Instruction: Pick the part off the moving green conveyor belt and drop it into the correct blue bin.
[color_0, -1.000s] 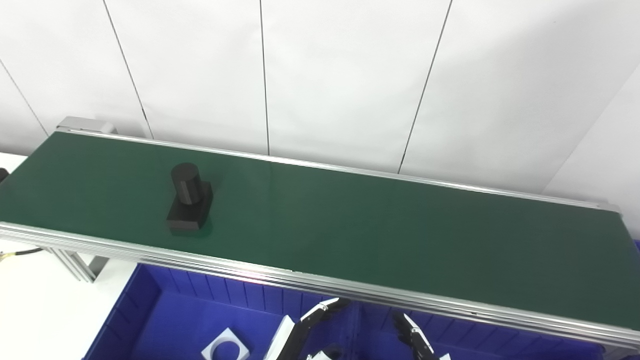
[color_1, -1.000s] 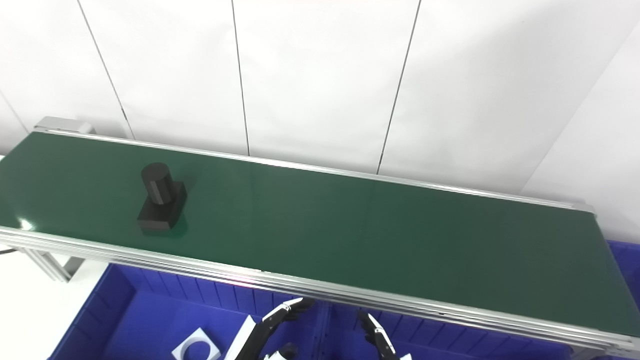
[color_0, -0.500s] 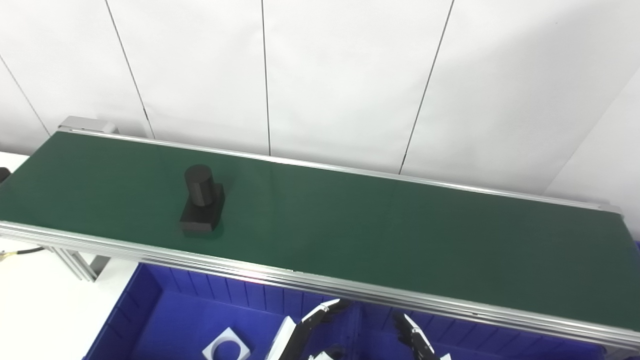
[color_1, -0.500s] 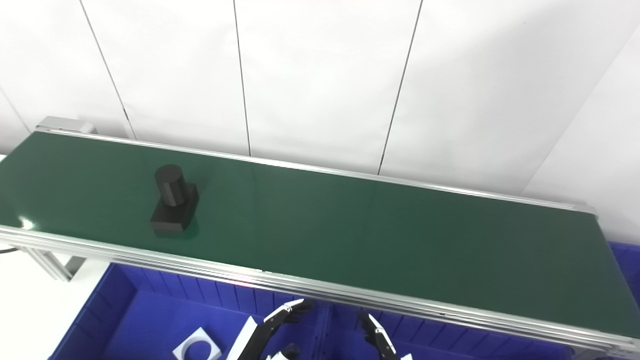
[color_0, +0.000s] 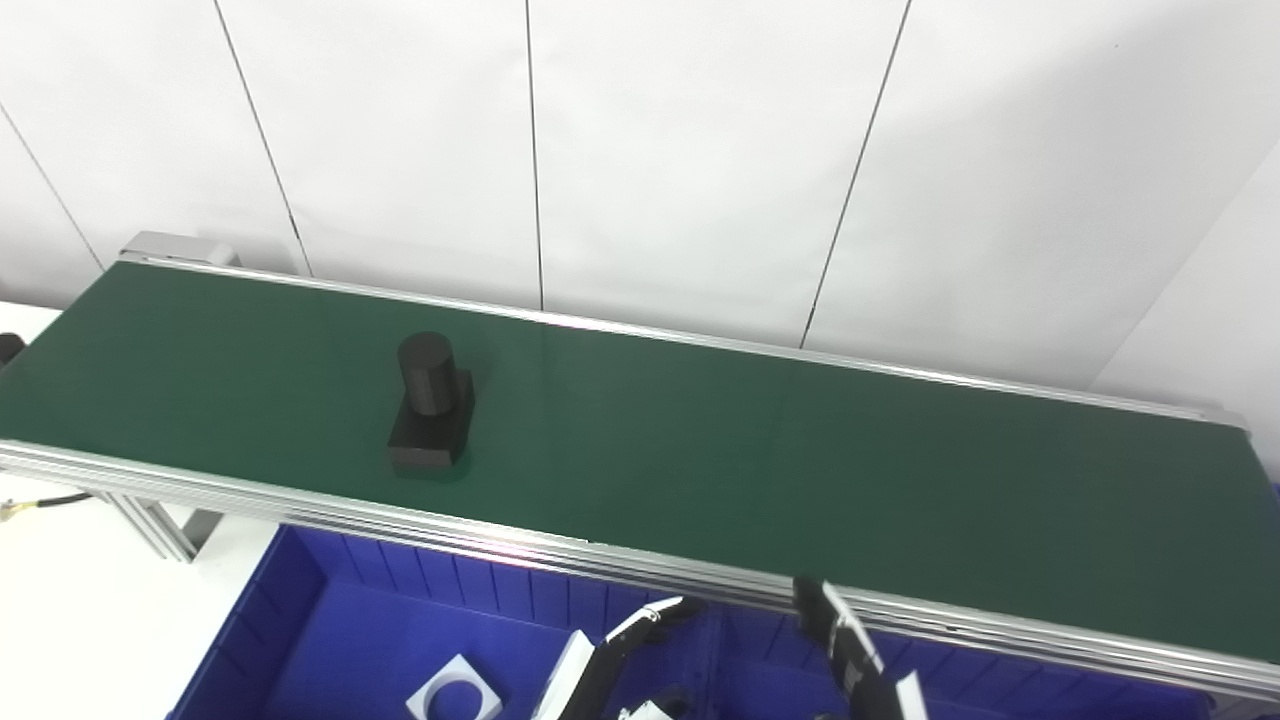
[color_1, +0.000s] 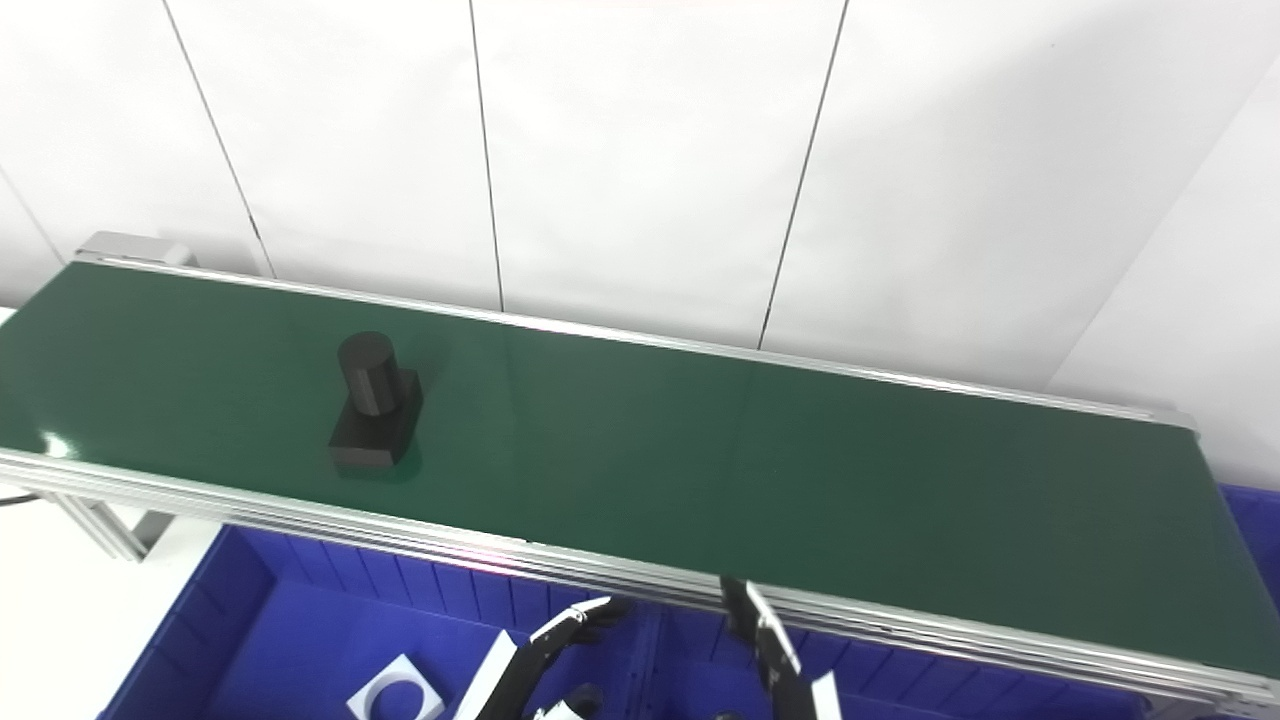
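My two head cameras sit side by side, looking steeply down and forward across the long green conveyor belt (color_0: 700, 450) toward the white panelled wall (color_0: 680, 150). Both share the belt and the blue plastic bins (color_1: 300, 620) nearest me.

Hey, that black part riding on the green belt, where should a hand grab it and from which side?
Probably by the upright round post on the black part, coming from above and the near side. The post stands clear of the flat square base, which lies low on the belt and offers little to pinch. The right hand sits nearest the belt's front rail.
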